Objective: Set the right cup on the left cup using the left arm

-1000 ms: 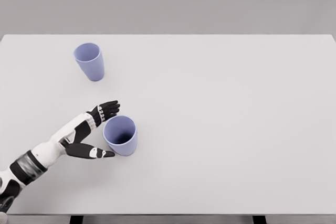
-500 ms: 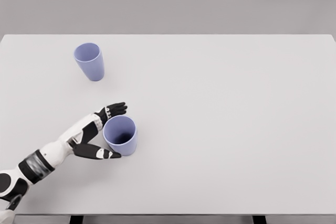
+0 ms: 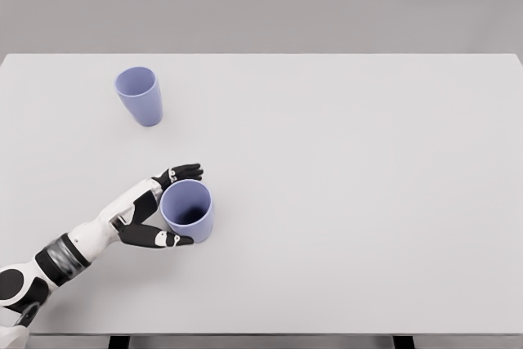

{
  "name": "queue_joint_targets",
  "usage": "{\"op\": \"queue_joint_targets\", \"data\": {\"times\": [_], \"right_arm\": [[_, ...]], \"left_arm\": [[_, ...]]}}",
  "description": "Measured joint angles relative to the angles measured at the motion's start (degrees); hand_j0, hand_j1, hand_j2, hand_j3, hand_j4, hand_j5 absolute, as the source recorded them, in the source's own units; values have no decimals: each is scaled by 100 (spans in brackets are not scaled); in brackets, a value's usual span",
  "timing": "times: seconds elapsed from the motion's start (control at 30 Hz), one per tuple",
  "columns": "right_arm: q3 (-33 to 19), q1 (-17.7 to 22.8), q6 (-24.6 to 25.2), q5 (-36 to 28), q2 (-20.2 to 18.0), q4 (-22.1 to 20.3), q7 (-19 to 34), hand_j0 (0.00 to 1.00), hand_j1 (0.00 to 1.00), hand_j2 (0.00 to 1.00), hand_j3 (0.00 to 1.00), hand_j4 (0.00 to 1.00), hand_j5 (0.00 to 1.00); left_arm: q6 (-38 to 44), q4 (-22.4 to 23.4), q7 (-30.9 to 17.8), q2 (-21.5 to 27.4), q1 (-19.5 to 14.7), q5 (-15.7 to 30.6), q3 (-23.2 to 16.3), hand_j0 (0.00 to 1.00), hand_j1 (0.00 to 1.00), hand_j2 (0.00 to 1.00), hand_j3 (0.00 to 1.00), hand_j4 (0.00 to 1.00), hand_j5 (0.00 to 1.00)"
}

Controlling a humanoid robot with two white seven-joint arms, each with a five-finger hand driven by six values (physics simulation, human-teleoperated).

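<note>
Left arm: enters from the lower left corner, forearm angled up toward the near cup.
Left hand (image 3: 159, 210): at the near cup's left side, fingers apart, the upper ones reaching round the far rim, the thumb (image 3: 167, 239) low along the near wall; whether they press the wall yet I cannot tell.
Far cup (image 3: 139, 96): upright, mouth open, toward the table's back left, well apart from the hand; this is the left cup, the target.
Near cup (image 3: 188, 211): upright, open, toward the front edge, right of the far cup; this is the one to lift.
Handling: looks like a light, stiff, smooth tumbler, likely slippery; a side grip on the upper wall below the rim seems safest.
Table (image 3: 368, 202): white; wide bare room to the right, and a free path between the cups.
Right arm: out of view.
</note>
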Motion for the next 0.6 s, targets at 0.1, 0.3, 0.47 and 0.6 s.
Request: {"op": "queue_joint_targets", "data": {"times": [0.1,0.3,0.47,0.6], "right_arm": [[0,0,0,0,0,0,0,100,100,100,100,100,100],[0,0,0,0,0,0,0,100,100,100,100,100,100],[0,0,0,0,0,0,0,100,100,100,100,100,100],[0,0,0,0,0,0,0,100,100,100,100,100,100]], "left_arm": [[6,39,-12,-1,0,56,-11,82,82,82,82,82,82],[7,67,-7,-2,0,57,-18,75,75,75,75,75,75],[86,54,-2,-2,0,66,-6,72,72,72,72,72,72],[198,9,6,2,-9,52,11,72,72,72,72,72,72]]}}
